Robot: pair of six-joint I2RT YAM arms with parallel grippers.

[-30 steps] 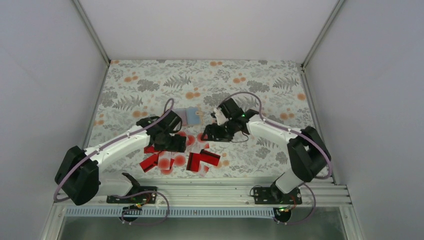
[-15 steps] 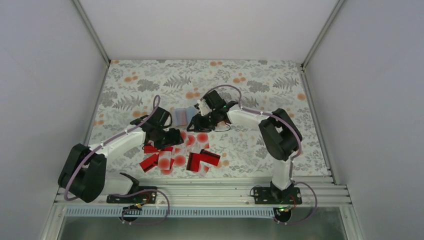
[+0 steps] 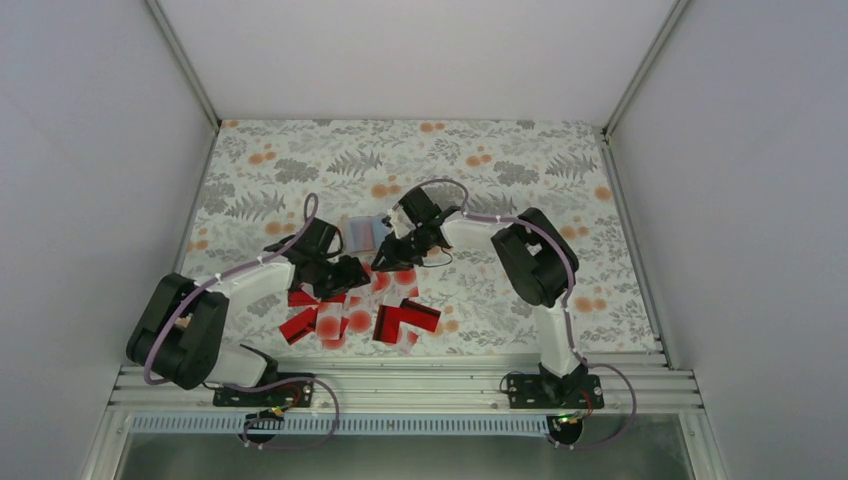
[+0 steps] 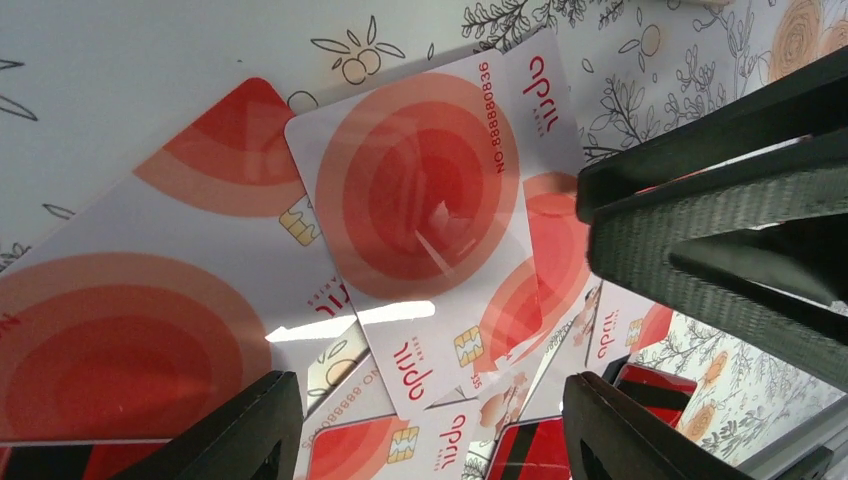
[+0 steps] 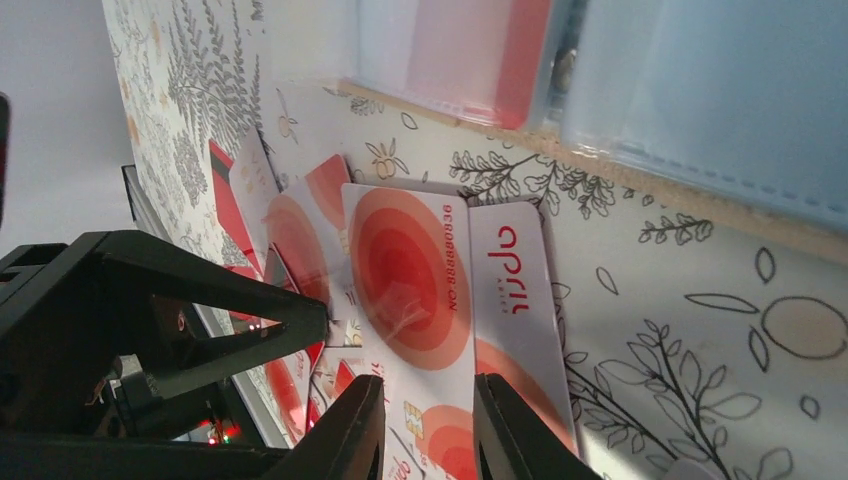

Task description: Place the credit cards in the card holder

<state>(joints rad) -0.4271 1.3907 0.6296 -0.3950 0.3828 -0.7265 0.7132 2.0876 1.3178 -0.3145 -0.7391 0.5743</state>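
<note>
Reaching low over the credit cards [image 4: 420, 190], left gripper [image 4: 435, 430] wide apart, right gripper [image 5: 428, 430] narrowly apart.

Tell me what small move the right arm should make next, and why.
Probably close the right gripper on the top dotted card and lift it: its jaws stand narrow but apart over that card's end, and the card holder lies open just beyond. The left gripper hangs open beside it.

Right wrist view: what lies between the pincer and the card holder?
A white card with red circles, then bare patterned cloth; the right wrist view shows this.
</note>
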